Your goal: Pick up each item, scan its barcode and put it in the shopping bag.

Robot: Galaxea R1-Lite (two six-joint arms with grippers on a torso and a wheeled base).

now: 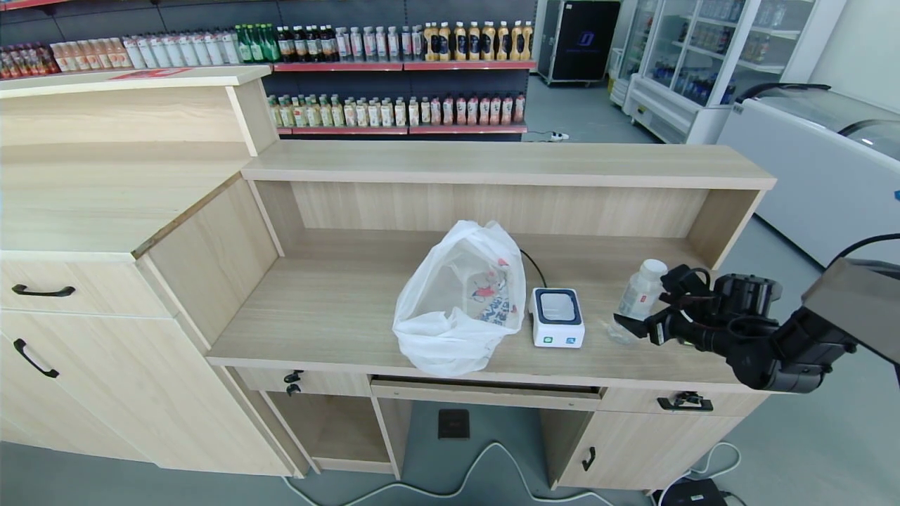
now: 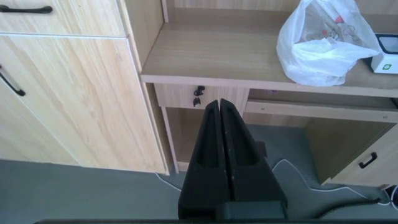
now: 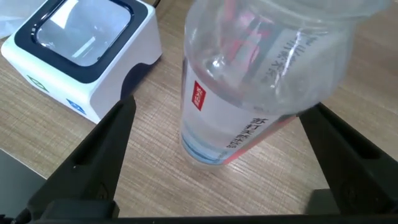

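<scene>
Store shelves of bottled drinks (image 1: 394,42) line the back wall behind a pale wooden checkout counter (image 1: 337,309). Farthest left and higher than the counter top, the left gripper (image 2: 219,104) hangs in front of the cabinet doors, its two black fingers pressed flat together with nothing between them. Near the middle of the counter a white plastic shopping bag (image 1: 457,302) stands slumped, with printed packaging showing dimly through it. Just beside it on the right sits the white scanner (image 1: 557,318), its dark window facing up. Further right a clear water bottle (image 1: 640,289) with a white cap stands upright on the wood. The right gripper (image 3: 221,109) is level with it, spread wide, with one finger (image 3: 93,162) on each side of the bottle's lower body and a gap left on both sides.
</scene>
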